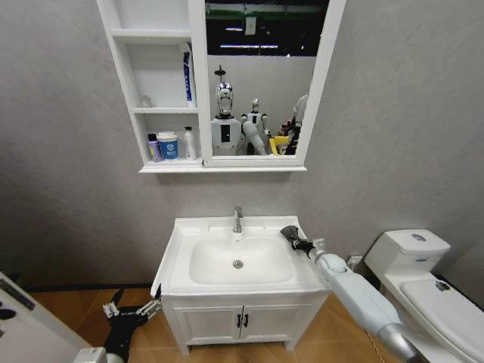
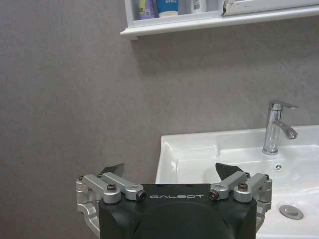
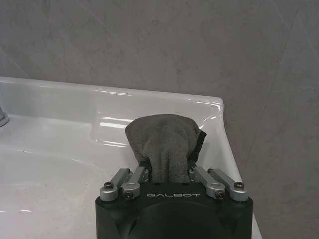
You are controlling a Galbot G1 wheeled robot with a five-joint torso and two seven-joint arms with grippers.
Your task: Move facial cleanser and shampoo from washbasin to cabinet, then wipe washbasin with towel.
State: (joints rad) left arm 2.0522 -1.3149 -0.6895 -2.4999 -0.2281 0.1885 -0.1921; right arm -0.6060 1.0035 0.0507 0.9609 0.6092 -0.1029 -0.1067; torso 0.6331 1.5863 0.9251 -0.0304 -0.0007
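Note:
My right gripper (image 1: pixel 299 242) is opening around the small dark grey towel (image 1: pixel 289 231) over the back right corner of the white washbasin (image 1: pixel 181 227). The right wrist view shows the towel (image 3: pixel 164 142) bunched between my right gripper (image 3: pixel 167 167) fingers, just above the rim (image 3: pixel 149 102). My left gripper (image 1: pixel 133 308) hangs open and empty low beside the basin's left side; its own view shows my left gripper (image 2: pixel 170 170) facing the wall. The cabinet (image 1: pixel 198 91) holds a white-and-blue tube (image 1: pixel 187 76) and a white bottle (image 1: pixel 189 144); I cannot tell which is cleanser or shampoo.
A purple bottle (image 1: pixel 153 147) and a blue-labelled tub (image 1: pixel 168 145) share the bottom shelf. A white toilet (image 1: pixel 423 280) stands close to my right arm. A two-door floor cabinet (image 1: pixel 242 321) carries the basin. A white unit (image 1: pixel 23 325) sits at lower left.

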